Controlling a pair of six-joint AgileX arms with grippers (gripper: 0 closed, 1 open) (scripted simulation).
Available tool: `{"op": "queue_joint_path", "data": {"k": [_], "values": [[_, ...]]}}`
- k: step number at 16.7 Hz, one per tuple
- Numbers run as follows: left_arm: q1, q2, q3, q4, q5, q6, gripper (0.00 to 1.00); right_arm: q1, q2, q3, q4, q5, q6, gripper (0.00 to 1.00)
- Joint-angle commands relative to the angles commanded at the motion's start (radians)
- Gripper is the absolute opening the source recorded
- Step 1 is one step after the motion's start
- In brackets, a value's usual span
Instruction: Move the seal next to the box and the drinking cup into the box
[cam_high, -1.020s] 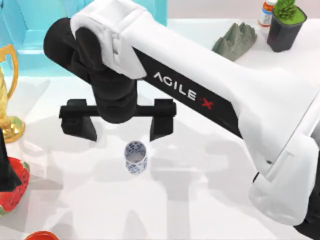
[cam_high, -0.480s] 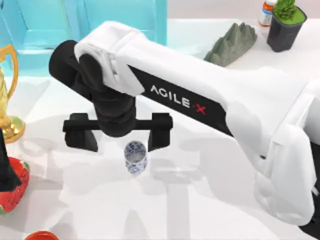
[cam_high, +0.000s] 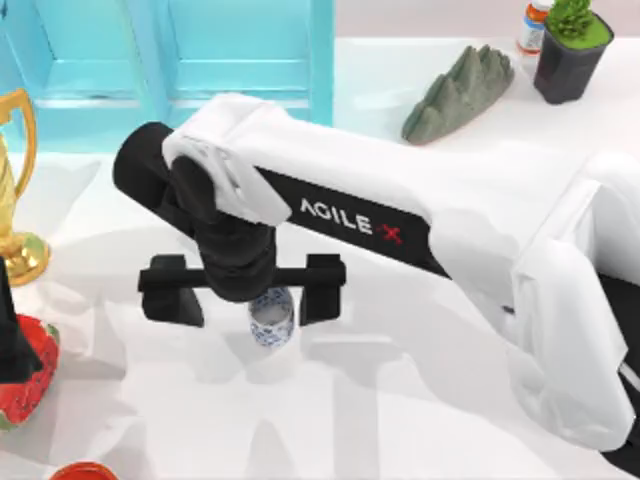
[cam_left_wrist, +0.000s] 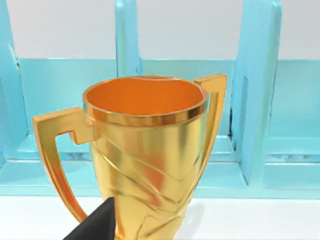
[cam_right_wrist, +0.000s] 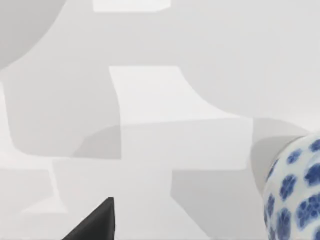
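Right hand (cam_high: 250, 300), fingers spread wide, hangs over the little glazed blue-floral drinking cup (cam_high: 270, 322) on the glossy white surface (cam_high: 400, 400).

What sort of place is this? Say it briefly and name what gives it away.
Probably a rendered tabletop test scene, not a real room: a plain white table strewn with unrelated props, such as a gold trophy, a small grey rock model and a potted plant, with a turquoise box at the back.
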Motion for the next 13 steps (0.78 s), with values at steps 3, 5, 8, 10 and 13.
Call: {"op": "queue_joint_path", "data": {"k": [3, 5, 8, 10, 13], "values": [[0.000, 0.000, 0.000, 0.000, 0.000, 0.000, 1.00, 0.000, 0.000, 0.000, 0.000, 0.000, 0.000, 0.85], [0.000, 0.000, 0.000, 0.000, 0.000, 0.000, 1.00, 0.000, 0.000, 0.000, 0.000, 0.000, 0.000, 0.70], [0.000, 0.000, 0.000, 0.000, 0.000, 0.000, 1.00, 0.000, 0.000, 0.000, 0.000, 0.000, 0.000, 0.47], [0.000, 0.000, 0.000, 0.000, 0.000, 0.000, 1.00, 0.000, 0.000, 0.000, 0.000, 0.000, 0.000, 0.32], [0.000, 0.000, 0.000, 0.000, 0.000, 0.000, 1.00, 0.000, 0.000, 0.000, 0.000, 0.000, 0.000, 0.10]]}}
